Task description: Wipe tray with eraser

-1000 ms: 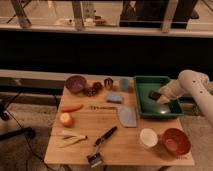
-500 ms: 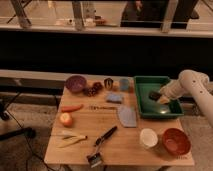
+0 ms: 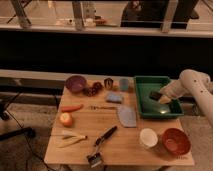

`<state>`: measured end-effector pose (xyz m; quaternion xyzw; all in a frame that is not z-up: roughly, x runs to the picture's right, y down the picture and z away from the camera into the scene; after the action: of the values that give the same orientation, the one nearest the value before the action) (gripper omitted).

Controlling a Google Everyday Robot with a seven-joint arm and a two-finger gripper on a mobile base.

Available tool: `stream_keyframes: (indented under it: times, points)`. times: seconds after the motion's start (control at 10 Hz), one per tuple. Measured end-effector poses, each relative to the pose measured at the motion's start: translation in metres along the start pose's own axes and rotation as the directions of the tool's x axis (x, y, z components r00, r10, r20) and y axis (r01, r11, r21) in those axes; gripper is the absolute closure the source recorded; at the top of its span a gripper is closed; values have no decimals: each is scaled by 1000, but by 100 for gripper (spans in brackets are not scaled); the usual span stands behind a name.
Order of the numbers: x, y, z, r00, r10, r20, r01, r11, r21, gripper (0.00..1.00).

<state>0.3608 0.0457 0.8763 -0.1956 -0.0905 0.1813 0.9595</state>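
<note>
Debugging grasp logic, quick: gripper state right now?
Gripper: at the eraser inside the green tray; open or closed cannot be told.

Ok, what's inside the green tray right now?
The dark eraser lies inside the green tray, near its middle, with the gripper right at it. The tray floor beneath them is bare. Nothing else shows in it.

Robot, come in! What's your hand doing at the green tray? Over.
My hand down inside the green tray. Dark eraser at the hand, in the tray. White cup and orange-red bowl sit outside the tray, nearer the camera.
</note>
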Motion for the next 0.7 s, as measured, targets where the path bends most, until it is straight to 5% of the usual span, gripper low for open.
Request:
stream_keyframes:
  times: [0.2, 0.7]
  points:
    - [-2, -1, 1, 1000, -4, 1, 4, 1000, -1, 72]
    - [-6, 7, 12, 999, -44, -9, 43, 997, -59, 26]
